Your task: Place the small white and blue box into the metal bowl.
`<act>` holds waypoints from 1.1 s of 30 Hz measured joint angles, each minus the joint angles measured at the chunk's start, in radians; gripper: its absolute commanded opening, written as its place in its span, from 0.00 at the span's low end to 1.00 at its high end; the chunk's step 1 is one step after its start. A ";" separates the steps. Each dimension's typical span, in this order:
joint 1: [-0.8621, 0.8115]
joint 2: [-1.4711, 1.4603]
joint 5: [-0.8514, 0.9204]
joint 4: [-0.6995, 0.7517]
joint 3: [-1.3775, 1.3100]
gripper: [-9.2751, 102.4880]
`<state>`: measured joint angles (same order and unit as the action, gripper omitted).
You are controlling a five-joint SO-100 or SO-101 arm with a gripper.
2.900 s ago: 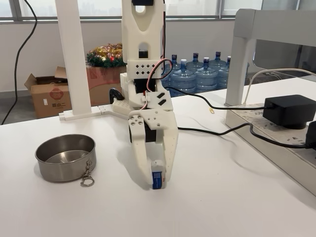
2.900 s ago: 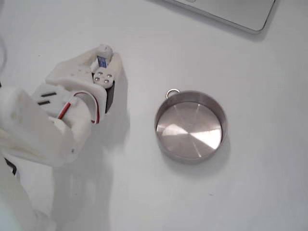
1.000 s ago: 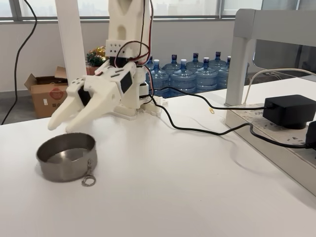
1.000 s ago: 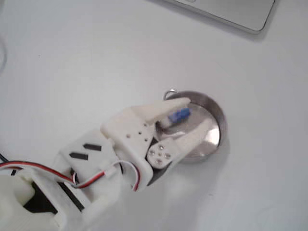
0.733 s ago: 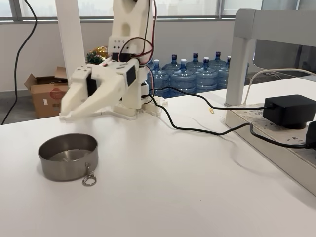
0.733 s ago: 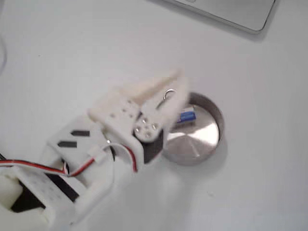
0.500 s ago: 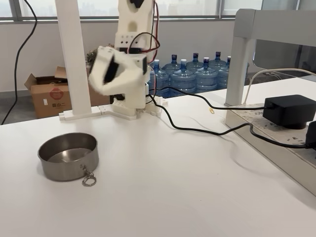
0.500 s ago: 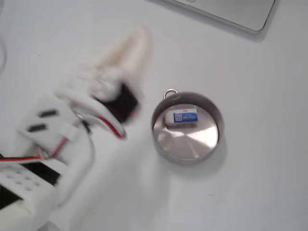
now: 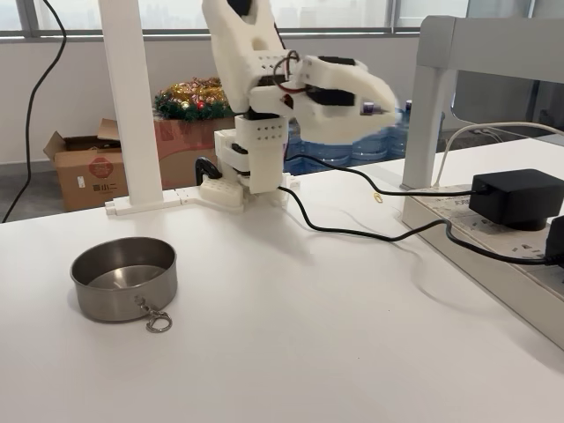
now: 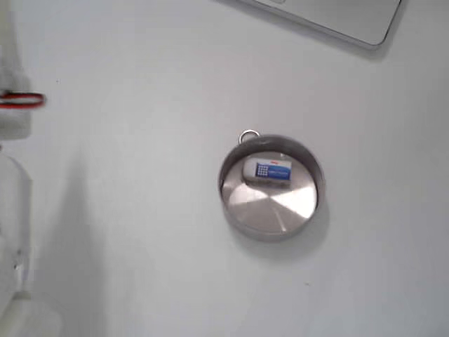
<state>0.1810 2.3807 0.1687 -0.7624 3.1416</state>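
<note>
Small white and blue box (image 10: 267, 172) lies flat inside the metal bowl (image 10: 309, 207), on the floor of it, up against the wall on the side nearest the ring clasp (image 10: 248, 135) as the top-down fixed view shows it. Label faces up: blue panel with a grid print, a small red mark near one corner. Nothing touches it.

In the side-on fixed view the bowl (image 9: 124, 278) sits on the white table (image 9: 291, 352) at the left, clasp (image 9: 155, 318) hanging off the front of the rim onto the tabletop. The box is hidden by the bowl wall from this angle.

Gripper (image 9: 388, 110) is up high and well apart from the bowl, pointing to the right of that view, in front of the water bottles. It's motion-blurred; the claw is together. Nothing visible in it.

Arm base stands at the back of the table beside a white post (image 9: 130, 101). Black cable (image 9: 370, 234) runs from it across the table toward a black power adapter (image 9: 516, 196) on the right. Cardboard box (image 9: 86, 167) on the floor behind.

In the top-down view a blurred white part of the arm (image 10: 14, 203) runs along the left edge, and a laptop corner (image 10: 337, 17) shows at the top.
</note>
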 measured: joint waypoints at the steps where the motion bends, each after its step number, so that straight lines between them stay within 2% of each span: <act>1: 0.006 0.029 0.011 0.051 0.000 0.04; 6: 0.035 0.241 0.026 0.431 0.005 0.04; 13: 0.046 0.762 0.028 1.178 0.026 0.04; 18: -0.009 0.989 0.028 1.566 0.026 0.04; 25: -0.037 1.098 0.028 1.832 0.023 0.04; 33: -0.057 1.108 0.028 1.890 0.023 0.03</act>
<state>0.1243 3.4883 0.1963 1.1275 3.1646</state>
